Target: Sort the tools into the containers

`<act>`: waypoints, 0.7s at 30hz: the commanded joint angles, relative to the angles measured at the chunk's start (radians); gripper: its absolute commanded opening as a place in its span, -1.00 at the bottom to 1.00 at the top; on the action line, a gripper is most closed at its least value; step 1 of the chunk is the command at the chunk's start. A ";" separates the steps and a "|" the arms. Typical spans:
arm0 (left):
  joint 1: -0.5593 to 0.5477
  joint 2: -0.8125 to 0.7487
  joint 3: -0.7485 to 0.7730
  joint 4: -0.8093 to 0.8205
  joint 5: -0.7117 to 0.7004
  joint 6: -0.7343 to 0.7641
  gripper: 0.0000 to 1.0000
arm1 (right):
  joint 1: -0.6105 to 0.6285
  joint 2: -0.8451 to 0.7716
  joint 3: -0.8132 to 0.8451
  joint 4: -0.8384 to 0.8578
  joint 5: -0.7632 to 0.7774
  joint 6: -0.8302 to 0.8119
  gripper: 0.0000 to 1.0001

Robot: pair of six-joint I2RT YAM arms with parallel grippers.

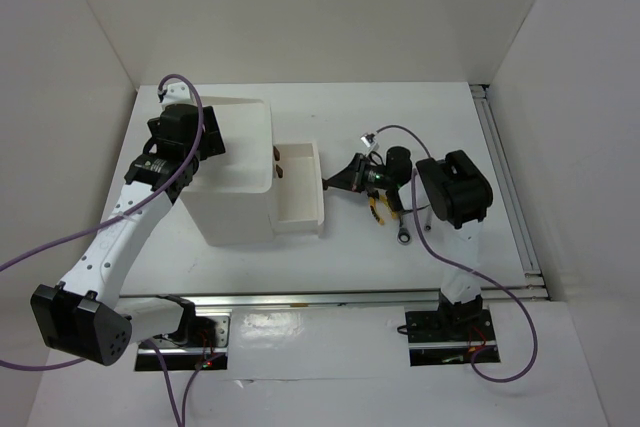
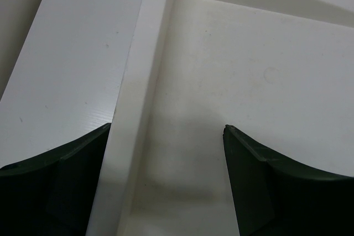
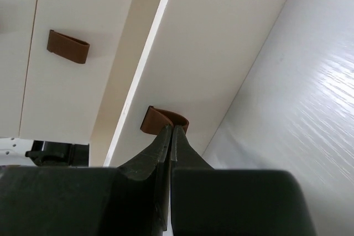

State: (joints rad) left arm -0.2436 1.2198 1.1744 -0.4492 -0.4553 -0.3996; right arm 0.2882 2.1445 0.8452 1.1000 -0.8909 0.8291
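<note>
The containers are one white box unit (image 1: 235, 219) with a shallow top tray (image 1: 245, 142) and a low drawer (image 1: 300, 192) standing pulled out to the right, nothing showing in it. My right gripper (image 1: 332, 182) (image 3: 170, 128) is shut, its tips at the drawer's brown handle (image 3: 157, 119); I cannot tell whether they hold it. My left gripper (image 1: 200, 147) (image 2: 167, 128) is open astride the tray's rim (image 2: 135, 92), one finger outside and one inside. Of the tools, yellow-and-black pliers (image 1: 380, 210) and a silver wrench (image 1: 403, 235) lie partly hidden under the right arm.
A shut drawer above shows its own brown handle (image 3: 67, 46). The table's raised metal rail (image 1: 505, 177) runs along the right edge, and white walls stand close on the left, back and right.
</note>
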 commanded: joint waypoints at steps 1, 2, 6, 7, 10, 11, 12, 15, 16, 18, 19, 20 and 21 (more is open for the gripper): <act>-0.034 0.076 -0.051 -0.163 0.181 -0.022 0.78 | -0.030 -0.084 -0.020 -0.075 0.015 -0.091 -1.00; -0.034 0.076 -0.051 -0.163 0.172 -0.022 0.78 | -0.040 -0.095 -0.020 -0.148 0.015 -0.111 -1.00; -0.034 0.076 -0.051 -0.163 0.172 -0.022 0.81 | -0.049 -0.147 -0.006 -0.244 0.043 -0.188 -1.00; -0.034 0.076 -0.051 -0.163 0.172 -0.022 0.81 | -0.060 -0.147 -0.006 -0.253 0.043 -0.197 -1.00; -0.034 0.076 -0.051 -0.163 0.172 -0.022 0.81 | -0.069 -0.175 -0.006 -0.302 0.053 -0.220 -0.88; -0.034 0.076 -0.051 -0.163 0.172 -0.022 0.81 | -0.069 -0.187 -0.006 -0.317 0.072 -0.220 -0.83; -0.034 0.076 -0.051 -0.163 0.172 -0.022 0.81 | -0.079 -0.202 -0.006 -0.357 0.096 -0.246 -0.81; -0.034 0.076 -0.051 -0.163 0.172 -0.022 0.81 | -0.080 -0.216 -0.006 -0.423 0.116 -0.272 -0.01; -0.034 0.076 -0.051 -0.163 0.172 -0.022 0.81 | -0.080 -0.248 -0.006 -0.440 0.138 -0.291 0.25; -0.034 0.076 -0.051 -0.163 0.172 -0.022 0.81 | -0.080 -0.281 -0.006 -0.488 0.156 -0.311 0.45; -0.034 0.076 -0.051 -0.163 0.172 -0.022 0.81 | -0.080 -0.322 0.005 -0.517 0.190 -0.336 0.55; -0.034 0.076 -0.051 -0.163 0.172 -0.022 0.81 | -0.080 -0.343 0.021 -0.554 0.204 -0.363 0.84; -0.034 0.076 -0.051 -0.163 0.172 -0.022 0.81 | -0.080 -0.365 0.031 -0.627 0.220 -0.389 1.00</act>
State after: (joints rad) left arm -0.2436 1.2205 1.1744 -0.4484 -0.4446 -0.4030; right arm 0.2096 1.8915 0.8379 0.6060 -0.7368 0.5415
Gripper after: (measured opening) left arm 0.904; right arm 0.960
